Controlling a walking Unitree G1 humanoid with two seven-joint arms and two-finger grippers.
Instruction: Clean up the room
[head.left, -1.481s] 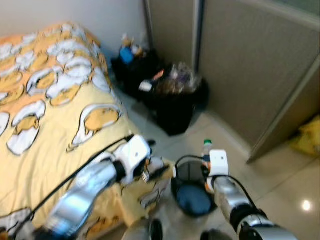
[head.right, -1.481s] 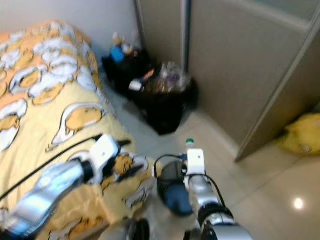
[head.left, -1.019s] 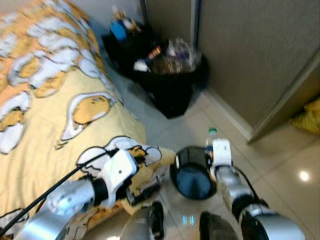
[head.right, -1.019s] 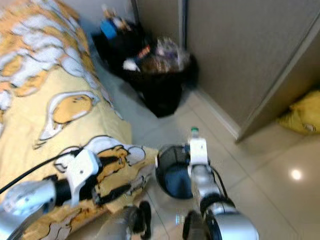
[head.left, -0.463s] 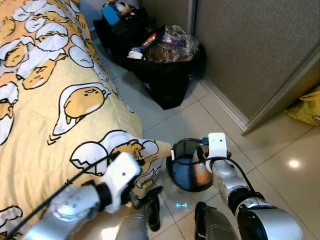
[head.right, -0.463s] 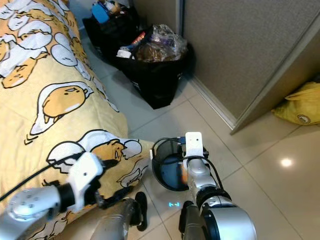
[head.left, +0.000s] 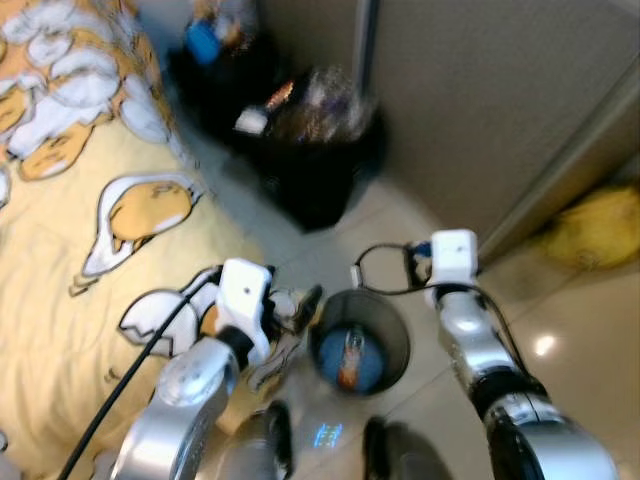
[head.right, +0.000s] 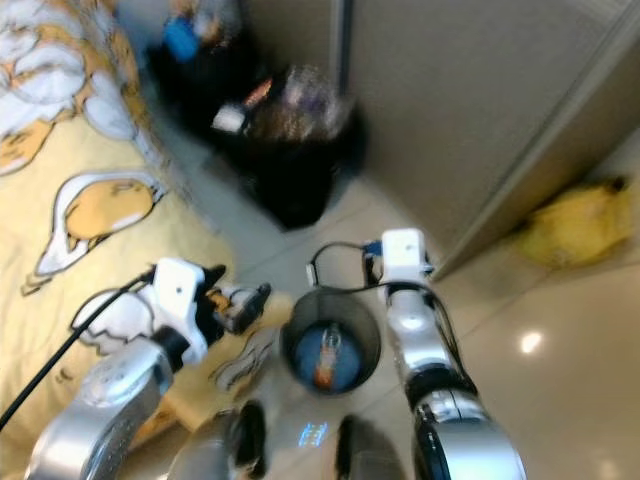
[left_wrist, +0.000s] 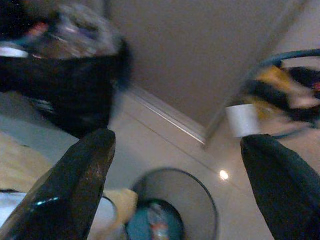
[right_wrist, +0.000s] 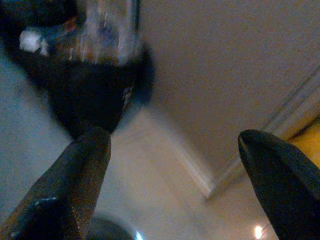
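A small round grey waste bin (head.left: 385, 322) stands on the tiled floor at the bed's corner. Inside it lies a plastic bottle (head.left: 349, 360) with an orange label, on a blue bottom. My left gripper (head.left: 302, 304) hangs open beside the bin's left rim, empty. In the left wrist view its fingers (left_wrist: 75, 190) are spread wide above the bin (left_wrist: 200, 190). My right gripper (head.left: 413, 267) is up past the bin's far right rim, open and empty. Its fingers (right_wrist: 280, 175) point toward the black rubbish bag (right_wrist: 90, 85).
A bed with a yellow cartoon-print cover (head.left: 70, 230) takes up the left. A full black rubbish bag (head.left: 310, 150) and dark bags (head.left: 215, 60) stand along the wall behind. A grey sliding door (head.left: 480, 90) and a yellow bag (head.left: 590, 230) are on the right.
The bottle my right gripper carried now lies in the bin. The right gripper has lifted away from the rim, and the left gripper has sunk slightly beside the bin. The camera has shifted.
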